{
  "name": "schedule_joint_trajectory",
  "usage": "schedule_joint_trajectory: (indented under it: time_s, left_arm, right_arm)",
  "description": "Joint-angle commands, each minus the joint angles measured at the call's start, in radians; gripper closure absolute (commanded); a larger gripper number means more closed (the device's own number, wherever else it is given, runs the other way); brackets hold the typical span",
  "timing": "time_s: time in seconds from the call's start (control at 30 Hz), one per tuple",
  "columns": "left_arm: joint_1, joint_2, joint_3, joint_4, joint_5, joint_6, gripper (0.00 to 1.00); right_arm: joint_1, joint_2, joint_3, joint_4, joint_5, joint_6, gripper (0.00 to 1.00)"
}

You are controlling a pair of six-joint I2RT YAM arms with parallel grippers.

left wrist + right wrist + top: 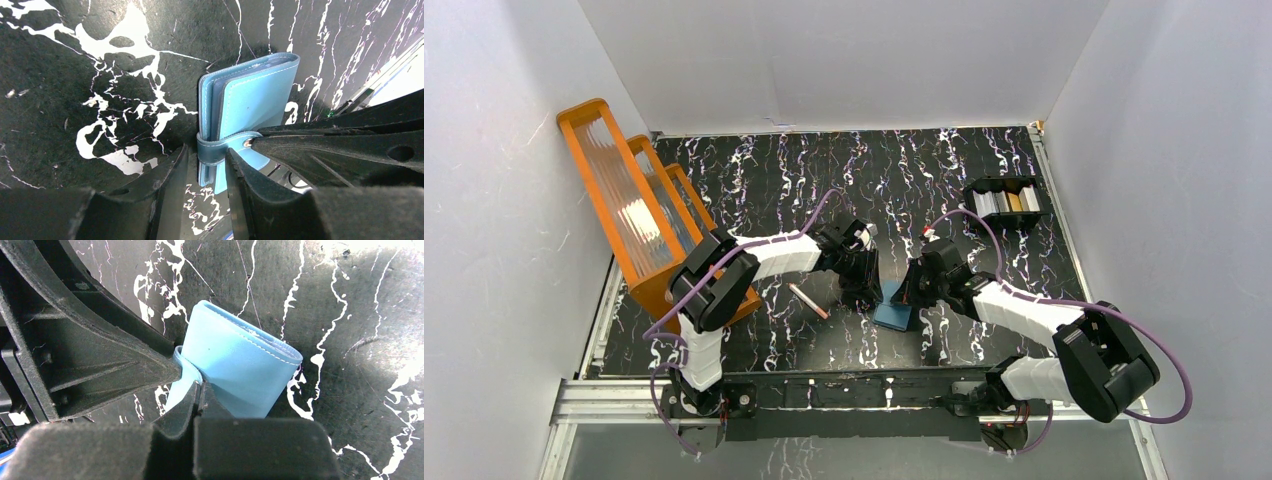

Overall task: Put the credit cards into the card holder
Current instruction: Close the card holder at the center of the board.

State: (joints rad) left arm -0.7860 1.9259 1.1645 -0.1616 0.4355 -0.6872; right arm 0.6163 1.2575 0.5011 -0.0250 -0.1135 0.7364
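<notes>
The teal-blue card holder (892,316) (255,95) (240,365) lies flat on the marbled black table between both arms, still folded shut. My left gripper (864,290) (206,150) is part open around its left edge near the snap tab (220,151). My right gripper (906,295) (202,385) is pinched shut on the thin tab end at the snap, its fingertip (260,142) reaching in from the right. The credit cards (1004,203), silver and gold, stand in a tray at the back right, away from both grippers.
The black compartmented tray (1004,185) sits at the far right of the table. A big orange ribbed rack (624,200) fills the left side. A thin pink-brown stick (808,300) lies just left of the left gripper. White walls close in on three sides.
</notes>
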Motion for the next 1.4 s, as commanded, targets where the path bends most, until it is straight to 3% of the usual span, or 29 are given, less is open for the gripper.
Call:
schedule_joint_trajectory:
  time_s: [0.0,0.33,0.83,1.37]
  left_arm:
    - [-0.003,0.028,0.026,-0.056,-0.033,0.026,0.67]
    - [-0.005,0.069,0.062,-0.142,-0.076,0.042,0.7]
    - [-0.019,0.087,0.089,-0.162,-0.087,0.04,0.7]
    - [-0.024,0.082,0.087,-0.164,-0.095,0.033,0.7]
  right_arm:
    - [-0.008,0.018,-0.006,-0.024,0.069,-0.032,1.0]
    - [-0.006,-0.025,0.103,-0.148,0.053,-0.041,0.83]
    - [0.025,-0.066,0.194,-0.227,0.046,-0.033,0.81]
    - [0.077,0.033,0.197,-0.211,0.117,-0.029,0.82]
